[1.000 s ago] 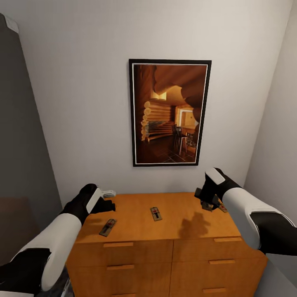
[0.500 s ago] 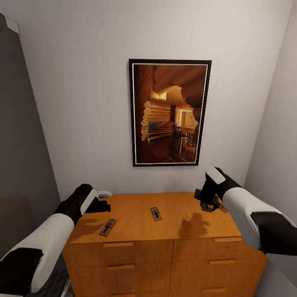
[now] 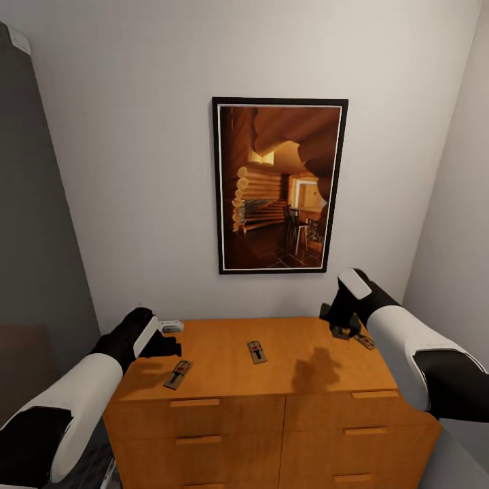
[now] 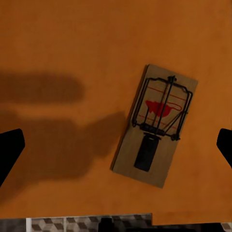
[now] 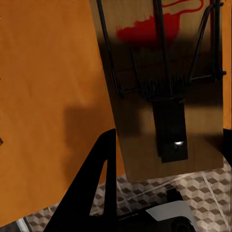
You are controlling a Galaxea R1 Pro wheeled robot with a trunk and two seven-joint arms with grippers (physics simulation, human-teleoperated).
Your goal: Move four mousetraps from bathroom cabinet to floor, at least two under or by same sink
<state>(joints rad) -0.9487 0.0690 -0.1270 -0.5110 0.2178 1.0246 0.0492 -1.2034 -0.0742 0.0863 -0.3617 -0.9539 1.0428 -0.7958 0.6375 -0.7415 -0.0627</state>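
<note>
Three mousetraps (image 3: 178, 373) lie on the cabinet (image 3: 272, 380); left gripper (image 3: 170, 348) jaws released, right gripper (image 3: 337, 331) jaws holding up the fourth.

A room in a home — plain pale walls (image 3: 136, 170) meet in a corner, and a black-framed picture of a log-cabin interior (image 3: 278, 185) hangs above a low orange-brown wooden chest with flat drawer fronts and slim bar handles (image 3: 272, 414). Past the chest's edge, the wrist views show brown, beige and white cube-pattern floor tiles (image 5: 212, 191) — a bathroom sort of finish.
</note>
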